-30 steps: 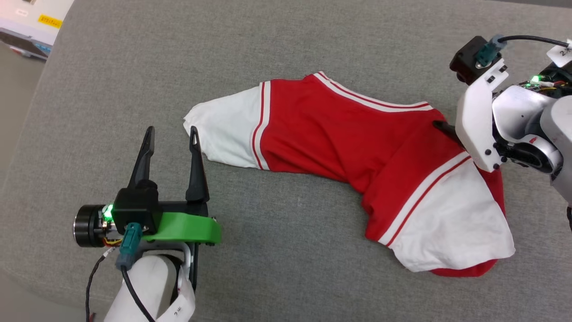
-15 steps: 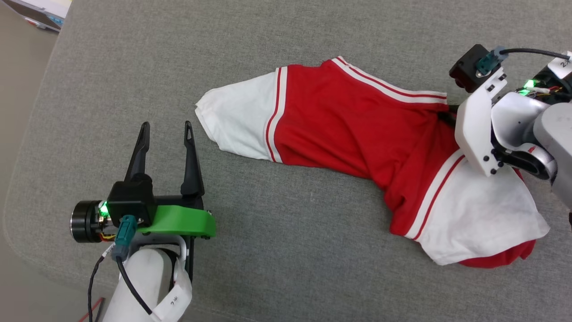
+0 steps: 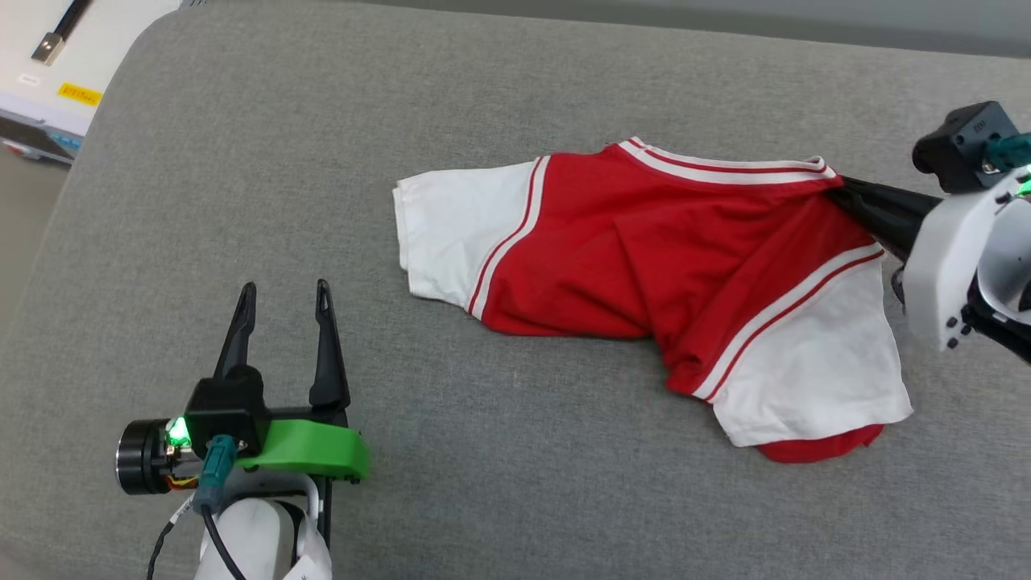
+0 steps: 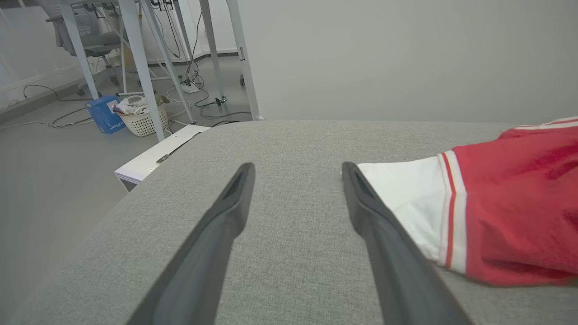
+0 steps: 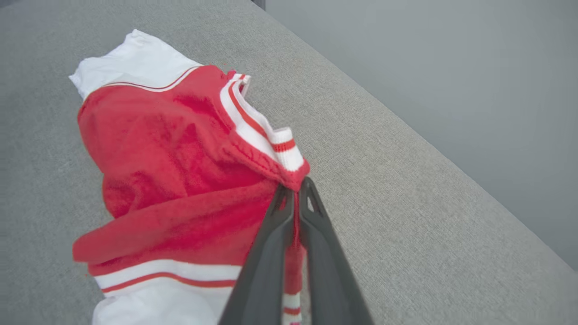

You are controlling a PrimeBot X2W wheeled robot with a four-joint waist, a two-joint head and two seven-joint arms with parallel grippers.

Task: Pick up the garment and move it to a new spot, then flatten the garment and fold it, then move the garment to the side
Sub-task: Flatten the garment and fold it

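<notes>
The garment (image 3: 644, 274), a red T-shirt with white sleeves and striped trim, lies crumpled across the grey cushion (image 3: 515, 483). At its right end my right gripper (image 3: 842, 193) is shut on the garment, pinching red fabric beside the striped collar; in the right wrist view the two fingers (image 5: 295, 194) meet with cloth (image 5: 180, 171) between them. My left gripper (image 3: 282, 294) stands open at the lower left, nothing between its fingers, a short way left of the white sleeve (image 3: 451, 225). In the left wrist view the sleeve (image 4: 406, 189) sits just right of the open gripper (image 4: 295, 169).
The cushion's left edge curves down at the far left, with a white box (image 3: 56, 72) on the floor beyond. The left wrist view shows table legs (image 4: 140, 67), a basket (image 4: 144, 119), a blue box (image 4: 106, 113) and cables on the floor.
My right gripper has shut on the garment near the collar and lifted that end. The head camera has shifted. The left gripper stays open.
</notes>
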